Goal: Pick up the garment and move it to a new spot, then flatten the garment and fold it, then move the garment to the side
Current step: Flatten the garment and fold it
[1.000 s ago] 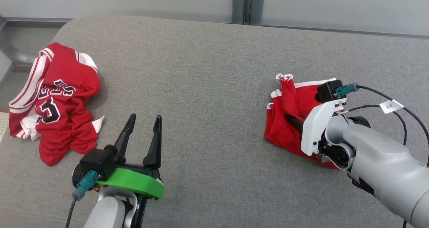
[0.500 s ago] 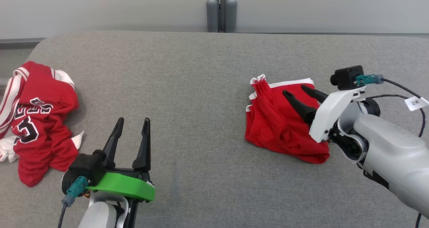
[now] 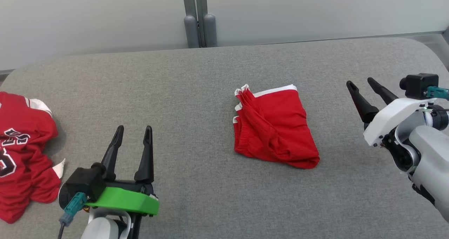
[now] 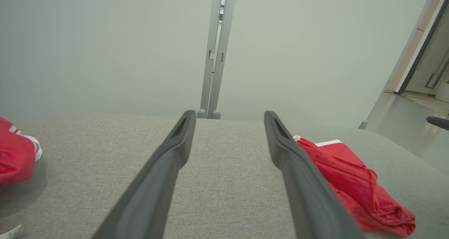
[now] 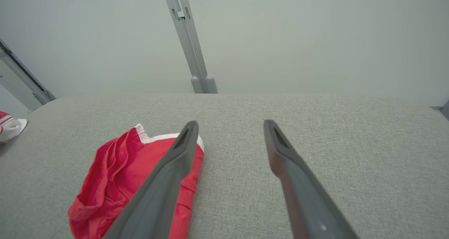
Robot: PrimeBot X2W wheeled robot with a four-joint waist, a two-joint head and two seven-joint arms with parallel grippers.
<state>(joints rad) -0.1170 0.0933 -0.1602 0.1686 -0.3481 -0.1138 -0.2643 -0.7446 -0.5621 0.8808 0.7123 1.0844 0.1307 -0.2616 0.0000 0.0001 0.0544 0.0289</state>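
Grey fabric-covered table (image 3: 210, 74): the folded red cloth garment with white trim (image 3: 277, 126) lies flat, mid-right. Crumpled red-and-white lettered jersey (image 3: 24, 154): far left of that garment. Right gripper (image 3: 359, 81): just right of it, clear, jaws spread, empty. Left gripper (image 3: 134, 128): well left, likewise spread, empty. I judge the right arm nearer.

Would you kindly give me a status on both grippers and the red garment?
Left gripper open, holding nothing. Right gripper open, apart from folded red garment, to its right. Crumpled jersey far left, not obstructing.
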